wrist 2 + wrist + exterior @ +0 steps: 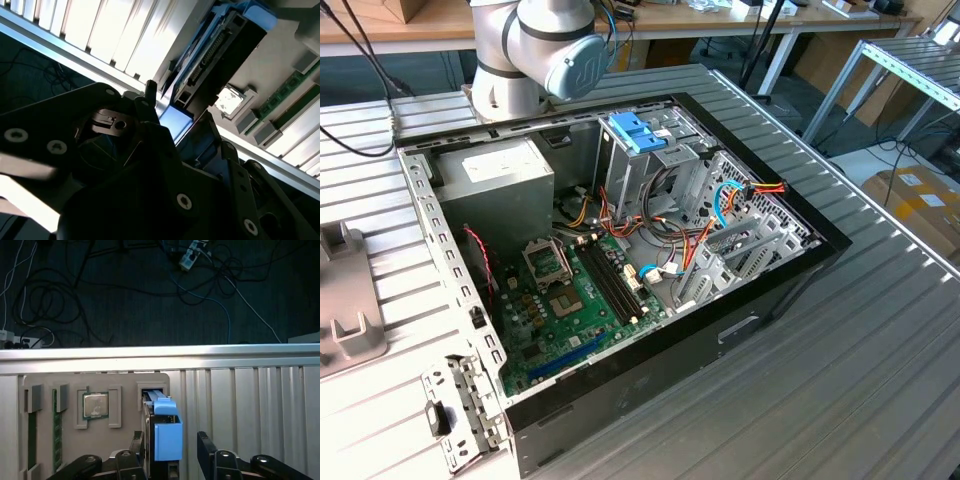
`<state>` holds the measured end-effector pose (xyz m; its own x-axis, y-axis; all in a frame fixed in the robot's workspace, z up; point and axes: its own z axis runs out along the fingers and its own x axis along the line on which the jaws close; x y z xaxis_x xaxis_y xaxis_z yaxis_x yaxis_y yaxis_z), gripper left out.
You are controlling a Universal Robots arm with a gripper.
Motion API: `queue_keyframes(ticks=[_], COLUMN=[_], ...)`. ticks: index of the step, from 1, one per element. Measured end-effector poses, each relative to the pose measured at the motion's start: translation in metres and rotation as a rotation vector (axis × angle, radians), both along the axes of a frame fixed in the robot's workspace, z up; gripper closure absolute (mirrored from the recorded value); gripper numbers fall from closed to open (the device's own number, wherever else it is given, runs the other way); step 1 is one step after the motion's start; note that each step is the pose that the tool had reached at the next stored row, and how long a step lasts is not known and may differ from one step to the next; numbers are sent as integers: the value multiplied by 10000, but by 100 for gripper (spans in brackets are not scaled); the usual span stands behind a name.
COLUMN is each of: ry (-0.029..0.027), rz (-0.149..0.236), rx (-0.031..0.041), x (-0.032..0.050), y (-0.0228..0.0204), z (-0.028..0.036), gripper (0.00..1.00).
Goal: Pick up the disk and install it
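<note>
Over on the grey holder plate [129,410], two memory sticks [56,430] sat at one end, a CPU chip [95,406] beside them, then the blue-railed disk [166,440] stood on edge in the plate's end slot. Jaws were spread, one each side of the disk, with a gap visible. Ribbed surface [250,410] carried the plate.

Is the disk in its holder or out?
In: the disk stands on edge in the slot of the grey holder, between the open jaws of the gripper.

No text readable, white label [492,164] on the power supply [525,200] too small to make out, pale emblem [588,70] on the arm's blue joint cap [570,50]
</note>
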<state>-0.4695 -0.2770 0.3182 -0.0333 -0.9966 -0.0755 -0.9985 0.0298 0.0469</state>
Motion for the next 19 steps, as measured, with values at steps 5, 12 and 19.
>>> queue_keyframes(ticks=[5,12,19], ry=[2,0,2], rz=[55,97,130], rx=[98,191,196], x=[-15,-53,-62], y=[-2,-17,-31], z=[-38,-99,-156], gripper=[45,45,45])
